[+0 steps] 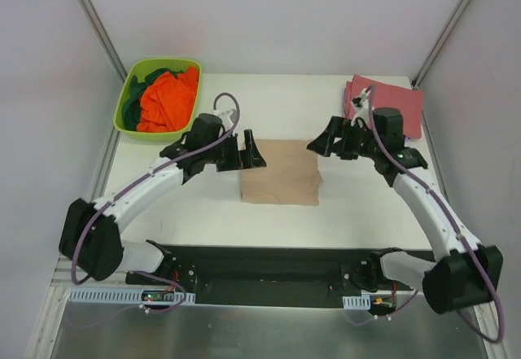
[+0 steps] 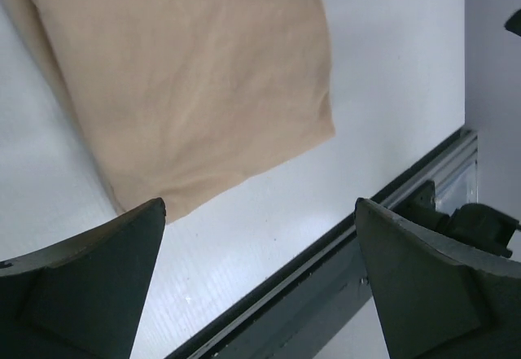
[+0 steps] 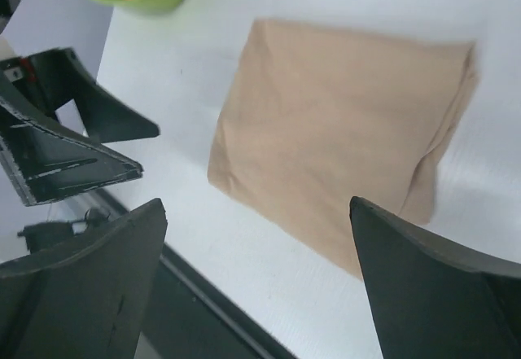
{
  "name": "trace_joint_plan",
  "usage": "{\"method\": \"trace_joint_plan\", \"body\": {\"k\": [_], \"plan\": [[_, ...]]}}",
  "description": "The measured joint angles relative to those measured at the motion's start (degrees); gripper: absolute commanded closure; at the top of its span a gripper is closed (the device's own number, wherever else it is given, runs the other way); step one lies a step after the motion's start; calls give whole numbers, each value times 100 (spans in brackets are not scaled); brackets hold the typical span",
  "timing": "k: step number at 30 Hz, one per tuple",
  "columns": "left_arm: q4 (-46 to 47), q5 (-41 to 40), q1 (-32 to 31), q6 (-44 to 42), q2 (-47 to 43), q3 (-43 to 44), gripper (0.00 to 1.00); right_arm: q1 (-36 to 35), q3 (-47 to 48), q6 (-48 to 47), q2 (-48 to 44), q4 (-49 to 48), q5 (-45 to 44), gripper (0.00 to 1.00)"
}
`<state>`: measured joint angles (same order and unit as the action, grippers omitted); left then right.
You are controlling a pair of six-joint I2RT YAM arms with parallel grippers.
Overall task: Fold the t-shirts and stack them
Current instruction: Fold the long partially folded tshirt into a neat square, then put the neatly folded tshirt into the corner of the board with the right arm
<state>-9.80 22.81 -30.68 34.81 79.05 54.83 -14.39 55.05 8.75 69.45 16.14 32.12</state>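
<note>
A tan-beige t-shirt (image 1: 281, 173) lies folded into a rectangle in the middle of the table; it also shows in the left wrist view (image 2: 187, 74) and the right wrist view (image 3: 342, 123). A dusty red t-shirt (image 1: 389, 105) lies folded at the back right. Bright orange (image 1: 167, 98) and dark green (image 1: 133, 108) shirts are heaped in the tub. My left gripper (image 1: 249, 151) is open and empty just left of the tan shirt. My right gripper (image 1: 326, 142) is open and empty just right of it, above the table.
A lime-green plastic tub (image 1: 130, 86) stands at the back left corner. The table's near edge has a black metal rail (image 1: 260, 265). Grey walls close in on both sides and at the back.
</note>
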Motion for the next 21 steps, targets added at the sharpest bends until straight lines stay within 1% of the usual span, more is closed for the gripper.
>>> {"method": "trace_joint_plan", "body": {"k": [3,4,6,9,11,14,16,21], "plan": [[-153,-691,4,-81,-721,42,1,74,166,-70,-656,-4,-608,4],[-232,-903,15,-96,-925,42,1,111,197,-76,-761,52,-820,4],[-387,-1405,79,-118,-1259,7,1,153,304,-76,-634,238,-1106,4],[-520,-1961,260,-116,-1567,-240,1,146,501,-66,-4,498,-1425,4],[-702,-2162,507,-111,-1672,-496,1,61,590,-66,505,662,-1729,4],[-970,-2317,909,-101,-1698,-846,1,-162,802,-68,1235,1023,-2131,4],[-1119,-2363,1093,-98,-1725,-1021,1,-280,981,-70,1668,1141,-2243,4],[-1340,-2433,1167,-114,-1845,-1132,1,-533,1438,-74,2627,1200,-2448,4]]}}
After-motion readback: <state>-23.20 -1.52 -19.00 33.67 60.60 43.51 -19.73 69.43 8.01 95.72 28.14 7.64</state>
